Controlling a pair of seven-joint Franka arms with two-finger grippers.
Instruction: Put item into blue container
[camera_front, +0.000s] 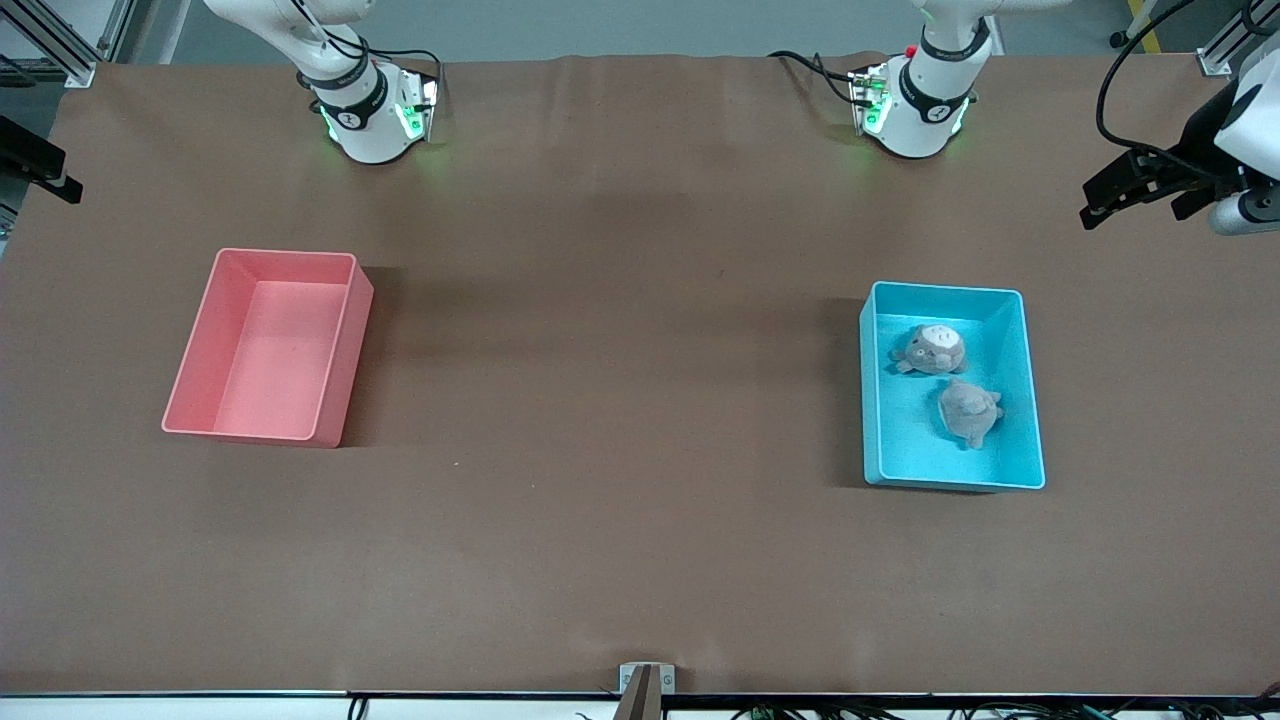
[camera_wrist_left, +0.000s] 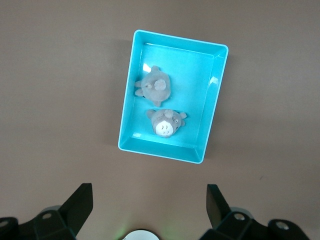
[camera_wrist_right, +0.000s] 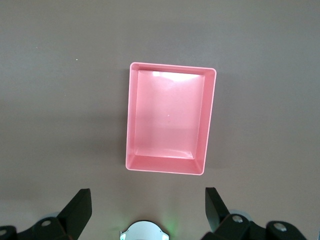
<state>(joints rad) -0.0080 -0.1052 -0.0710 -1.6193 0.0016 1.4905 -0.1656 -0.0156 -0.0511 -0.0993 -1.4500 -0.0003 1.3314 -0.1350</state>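
Two grey plush toys (camera_front: 950, 380) are seen lying in the blue container (camera_front: 1010, 300) toward the left arm's end of the table. Both grippers — left gripper (camera_wrist_left: 149, 205), right gripper (camera_wrist_right: 148, 205) — are held open and empty, the latter above the pink bin (camera_wrist_right: 131, 117).

Worktop: a wide surface (camera_front: 620, 420) under a matte brown covering, faint creases running across it near the top of the front view.
Front edge: a pale strip (camera_front: 200, 705) along the side nearest the front camera, with dark cables (camera_front: 900, 712) trailing below it.
Bracket: a small metal mount (camera_front: 646, 682) sits at the middle of that edge.
Frame: aluminium rails (camera_front: 60, 45) stand at the worktop's corners.
Floor: grey (camera_front: 640, 25), seen above the worktop, with a yellow stripe (camera_front: 1140, 20) near one corner.
Light: even and soft overhead, casting broad, dim shadows on the brown covering.
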